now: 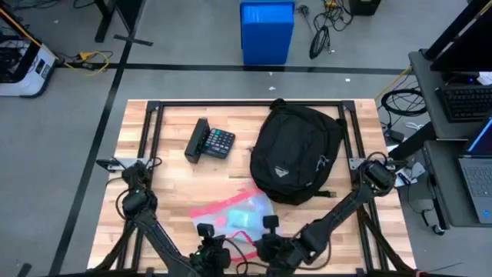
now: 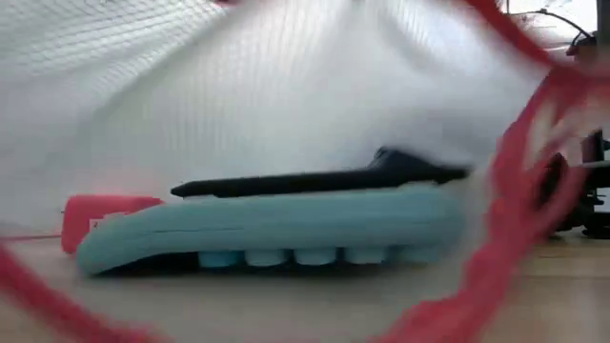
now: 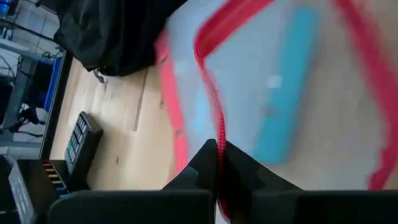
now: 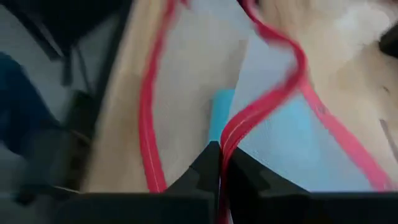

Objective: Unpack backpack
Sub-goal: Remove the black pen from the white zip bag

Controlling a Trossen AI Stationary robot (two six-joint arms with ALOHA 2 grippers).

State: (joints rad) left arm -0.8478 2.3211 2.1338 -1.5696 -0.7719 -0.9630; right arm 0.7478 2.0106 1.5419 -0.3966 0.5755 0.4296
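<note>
You have both grippers down at the near edge of the bench, and each is pinched tight on the red-trimmed rim of the mesh pouch (image 1: 234,214). The left gripper (image 3: 217,149) clamps the red edge between closed fingers; the right gripper (image 4: 219,152) does the same on another stretch of that rim. Holding it at two points looks meant to spread the mouth, so you can reach what is inside.

Inside the pouch lies a light blue device (image 2: 267,229) with buttons on its underside, a thin black piece resting on top of it. A small red object (image 2: 95,217) sits just beside its end. The mesh drapes right over the low camera, so the pouch hangs lifted rather than lying flat.

The backpack (image 1: 296,151) lies toward the far right part of the bench, logo patch up, well apart from both grippers and touched by neither. From above you cannot tell whether its zip is open. The calculator (image 1: 211,141) rests near the far edge to the backpack's left, apart from it.

Judging by this, you are on emptying the pouch. Pull evenly, or the mesh may slip from one grip.
</note>
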